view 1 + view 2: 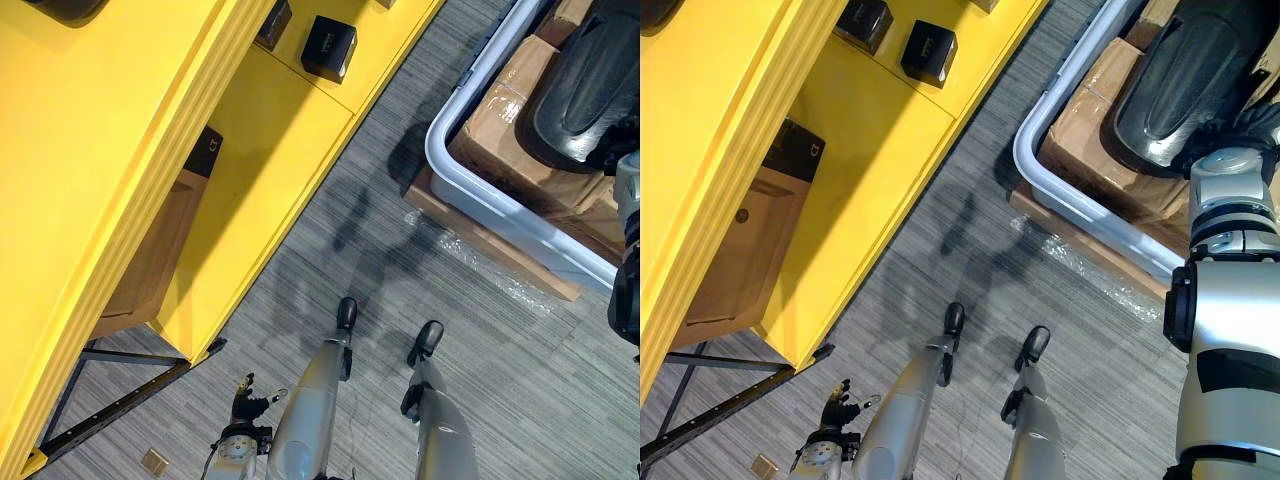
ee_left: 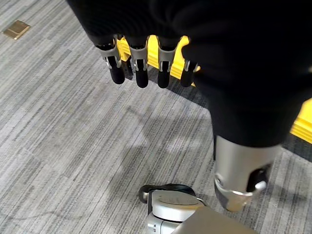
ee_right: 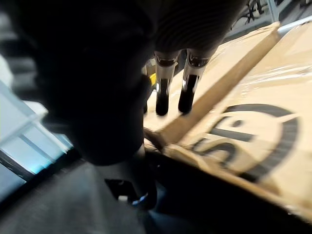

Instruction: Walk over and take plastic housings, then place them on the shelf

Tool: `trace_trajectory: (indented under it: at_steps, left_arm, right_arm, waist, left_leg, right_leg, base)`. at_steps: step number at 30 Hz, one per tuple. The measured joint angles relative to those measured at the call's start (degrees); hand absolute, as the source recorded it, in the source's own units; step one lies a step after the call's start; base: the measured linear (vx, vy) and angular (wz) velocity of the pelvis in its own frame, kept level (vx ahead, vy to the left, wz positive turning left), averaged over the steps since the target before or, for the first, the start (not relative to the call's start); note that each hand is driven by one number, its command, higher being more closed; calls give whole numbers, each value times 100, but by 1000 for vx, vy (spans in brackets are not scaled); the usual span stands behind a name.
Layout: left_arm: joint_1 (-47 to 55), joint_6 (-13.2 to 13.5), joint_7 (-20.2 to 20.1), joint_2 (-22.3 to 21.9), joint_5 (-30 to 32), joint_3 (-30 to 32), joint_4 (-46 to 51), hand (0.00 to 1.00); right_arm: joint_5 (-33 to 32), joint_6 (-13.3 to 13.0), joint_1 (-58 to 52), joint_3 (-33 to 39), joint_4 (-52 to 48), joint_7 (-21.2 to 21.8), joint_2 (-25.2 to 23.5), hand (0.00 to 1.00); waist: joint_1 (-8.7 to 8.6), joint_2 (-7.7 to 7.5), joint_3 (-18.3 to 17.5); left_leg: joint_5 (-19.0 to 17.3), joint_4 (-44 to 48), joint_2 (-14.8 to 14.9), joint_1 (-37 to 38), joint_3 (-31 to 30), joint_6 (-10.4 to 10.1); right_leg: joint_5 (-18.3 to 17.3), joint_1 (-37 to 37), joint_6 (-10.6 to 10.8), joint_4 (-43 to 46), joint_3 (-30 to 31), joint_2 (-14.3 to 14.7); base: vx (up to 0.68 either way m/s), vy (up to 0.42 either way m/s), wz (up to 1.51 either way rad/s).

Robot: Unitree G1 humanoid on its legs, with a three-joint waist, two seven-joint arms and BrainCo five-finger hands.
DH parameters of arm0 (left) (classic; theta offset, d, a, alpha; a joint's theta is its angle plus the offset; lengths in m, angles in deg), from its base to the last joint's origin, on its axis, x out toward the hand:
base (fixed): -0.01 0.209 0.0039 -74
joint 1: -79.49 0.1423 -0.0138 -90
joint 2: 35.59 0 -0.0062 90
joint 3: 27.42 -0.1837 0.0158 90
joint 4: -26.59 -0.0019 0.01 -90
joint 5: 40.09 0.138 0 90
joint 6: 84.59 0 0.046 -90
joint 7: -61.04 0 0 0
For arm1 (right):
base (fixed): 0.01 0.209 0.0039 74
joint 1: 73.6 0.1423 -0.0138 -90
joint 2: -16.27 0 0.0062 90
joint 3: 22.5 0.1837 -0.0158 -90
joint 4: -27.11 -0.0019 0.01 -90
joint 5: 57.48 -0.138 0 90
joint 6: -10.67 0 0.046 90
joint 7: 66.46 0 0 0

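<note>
The right arm [image 1: 1230, 420] is built of smooth, rounded silver-grey shells, divided by narrow dark seams. A black band is set across its broadest segment, and a rounded black block is fixed at that segment's edge. Toward the wrist, shorter silver rings are stacked, parted by dark grooves.

The back of the left hand [image 2: 146, 24] is wrapped in a dark ribbed cover. From under it, silver fingers [image 2: 142, 68] with slotted links and matt dark tips are shown in a row. The thumb [image 2: 239, 165] is formed as a thick silver cylinder with a dark inset near its end. The right hand [image 3: 195, 19] is covered in the same ribbed material, and silver links with dark tips are seen there too.
</note>
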Motion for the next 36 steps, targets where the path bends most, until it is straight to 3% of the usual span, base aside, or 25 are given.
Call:
trace_trajectory:
  at_steps: [5, 13, 17, 20, 22, 27, 33, 36]
  left_arm:
    - [-37, -52, -101, -10, -117, 3, 32, 0]
    - [-11, -206, -209, -20, -107, 14, 332, 0]
    - [94, -210, -227, -74, -106, 28, 959, 0]
    - [211, -111, -222, -319, -108, 8, 1842, 0]
    - [286, -33, -228, -553, -106, -44, 2464, 0]
    - [275, 200, -105, -416, -128, 12, 4072, 0]
    - [-189, 233, 5, -335, -313, -13, 4305, 0]
    - [-436, 235, 121, -331, -340, -17, 4351, 0]
  right_arm:
    - [-109, 90, -73, 40, 190, 586, 441, 100]
    - [-115, 129, -411, 1050, 338, 953, 433, 100]
    - [-113, 187, -600, 1065, 287, 961, 426, 100]
    - [-70, 194, -935, 841, -251, 785, 367, 100]
    - [101, 185, -1066, 650, -752, 662, 241, 100]
    - [634, 86, -1154, 456, -1735, 405, -206, 100]
    - [1138, 14, -1206, 457, -2123, 282, -652, 100]
    - [1265, 13, -1359, 448, -2205, 282, -809, 100]
  waist:
    - [83, 8, 3]
    - [126, 78, 31]
    - [105, 168, 43]
    - [-55, 164, 46]
    - [-260, 155, 52]
    - [-581, 8, 55]
    - [-813, -326, -63]
    - [-876, -379, -92]
  left_leg:
    - [1, 23, -26, -70, -102, -1]
    - [41, -50, -48, 59, -127, -7]
    - [113, -256, -121, 445, -127, -7]
    - [144, -355, -146, 650, -137, 1]
    - [163, -436, -159, 823, -106, 12]
    - [232, -790, -68, 1458, 134, -43]
    - [411, -1191, 43, 1766, 328, -132]
    - [433, -1232, 72, 1853, 367, -148]
  right_leg:
    - [16, 12, -2, -44, -110, 3]
    - [9, 134, 2, -52, -227, -19]
    - [-75, 419, 52, -16, -237, -96]
    - [-89, 583, 46, 7, -240, -121]
    - [-88, 706, 46, 6, -226, -144]
    - [-86, 1062, 41, -30, -35, -110]
    - [-17, 1096, -55, -98, 205, -25]
    - [2, 1153, -81, -119, 248, 6]
  base:
    - [35, -12, 9]
    - [27, -11, 3]
    - [41, -6, 9]
    - [33, 0, 6]
    - [17, 2, -3]
    - [28, -34, -21]
    - [11, -54, -19]
    - [-12, -14, -10]
